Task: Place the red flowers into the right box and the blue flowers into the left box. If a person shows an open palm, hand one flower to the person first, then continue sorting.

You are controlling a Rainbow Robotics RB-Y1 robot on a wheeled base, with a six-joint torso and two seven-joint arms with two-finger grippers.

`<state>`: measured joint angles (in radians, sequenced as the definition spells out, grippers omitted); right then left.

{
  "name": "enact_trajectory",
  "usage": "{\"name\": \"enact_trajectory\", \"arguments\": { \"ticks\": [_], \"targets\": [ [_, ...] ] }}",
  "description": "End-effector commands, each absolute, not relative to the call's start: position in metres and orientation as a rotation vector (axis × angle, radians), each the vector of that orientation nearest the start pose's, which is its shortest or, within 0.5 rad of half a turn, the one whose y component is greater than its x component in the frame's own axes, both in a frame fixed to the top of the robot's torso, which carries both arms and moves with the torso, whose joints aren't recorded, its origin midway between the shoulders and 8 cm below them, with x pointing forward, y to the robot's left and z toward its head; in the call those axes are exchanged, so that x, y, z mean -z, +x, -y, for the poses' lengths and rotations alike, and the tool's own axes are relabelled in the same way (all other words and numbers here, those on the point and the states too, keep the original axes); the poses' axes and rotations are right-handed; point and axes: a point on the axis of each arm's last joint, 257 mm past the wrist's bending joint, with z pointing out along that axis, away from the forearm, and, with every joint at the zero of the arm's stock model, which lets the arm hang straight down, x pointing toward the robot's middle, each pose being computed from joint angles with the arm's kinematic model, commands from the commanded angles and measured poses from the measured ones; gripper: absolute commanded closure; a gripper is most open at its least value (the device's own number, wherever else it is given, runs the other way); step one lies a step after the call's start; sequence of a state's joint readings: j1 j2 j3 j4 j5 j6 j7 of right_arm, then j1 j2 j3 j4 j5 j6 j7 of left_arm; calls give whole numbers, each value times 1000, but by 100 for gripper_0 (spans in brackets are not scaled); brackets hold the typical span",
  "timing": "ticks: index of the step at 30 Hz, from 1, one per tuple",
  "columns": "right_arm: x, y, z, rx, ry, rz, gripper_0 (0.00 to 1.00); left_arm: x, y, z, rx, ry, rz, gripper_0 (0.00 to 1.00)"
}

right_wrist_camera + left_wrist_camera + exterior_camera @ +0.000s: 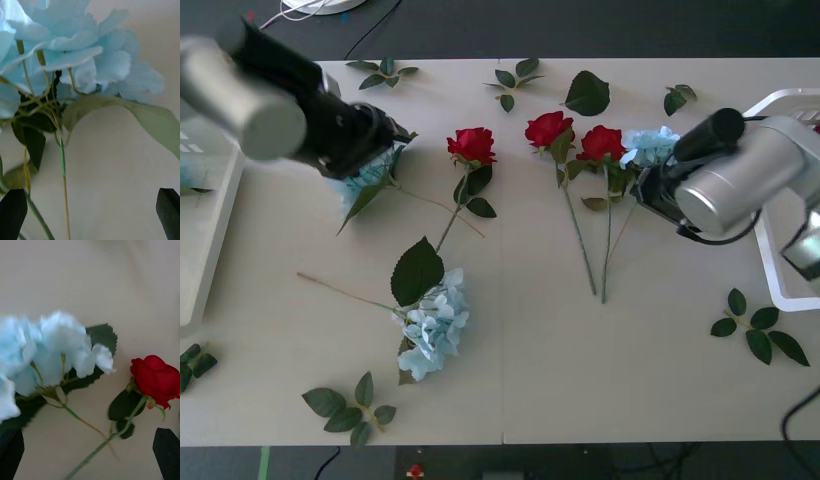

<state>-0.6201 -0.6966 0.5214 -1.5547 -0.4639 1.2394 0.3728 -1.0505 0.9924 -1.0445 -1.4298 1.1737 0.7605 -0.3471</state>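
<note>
Three red flowers lie mid-table: one (472,145) towards the left, two (548,128) (601,142) side by side right of it. One blue flower (435,320) lies near the front. My left gripper (385,150) is open over a second blue flower (365,180); in its wrist view the blue head (48,356) lies ahead of the open gripper (89,431), with a red flower (155,378) beside it. My right gripper (650,185) hangs at a third blue flower (650,147). That gripper (90,191) is open, the stem (63,168) running between its fingers. The left box (200,220) and right box (780,270) sit at the table's ends.
Loose green leaf sprigs are scattered along the back edge (385,72) (515,75) (588,92) (677,97), at the front left (350,405) and near the right box (755,325). White cables lie beyond the table's far edge (310,8).
</note>
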Motion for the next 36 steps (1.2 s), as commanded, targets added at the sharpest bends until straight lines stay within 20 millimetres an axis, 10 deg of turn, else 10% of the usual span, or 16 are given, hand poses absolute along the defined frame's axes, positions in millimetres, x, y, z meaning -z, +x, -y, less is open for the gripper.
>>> {"name": "enact_trajectory", "arguments": {
  "ticks": [1, 16, 31, 34, 36],
  "targets": [
    [241, 587, 237, -179, 690, -2331, 0, 175, 599, -148, 641, -496, -2381, 0],
    [266, 614, 226, -132, 697, -2330, 0, 191, 584, -99, 830, -786, -2366, 0],
    [280, 628, 229, -116, 716, -2326, 2, 232, 633, -122, 658, -882, -2279, 0],
    [281, 627, 228, -122, 723, -2326, 94, 235, 637, -129, 639, -899, -2270, 0],
    [280, 627, 227, -125, 723, -2326, 100, 238, 636, -132, 629, -903, -2272, 0]
  ]
}}
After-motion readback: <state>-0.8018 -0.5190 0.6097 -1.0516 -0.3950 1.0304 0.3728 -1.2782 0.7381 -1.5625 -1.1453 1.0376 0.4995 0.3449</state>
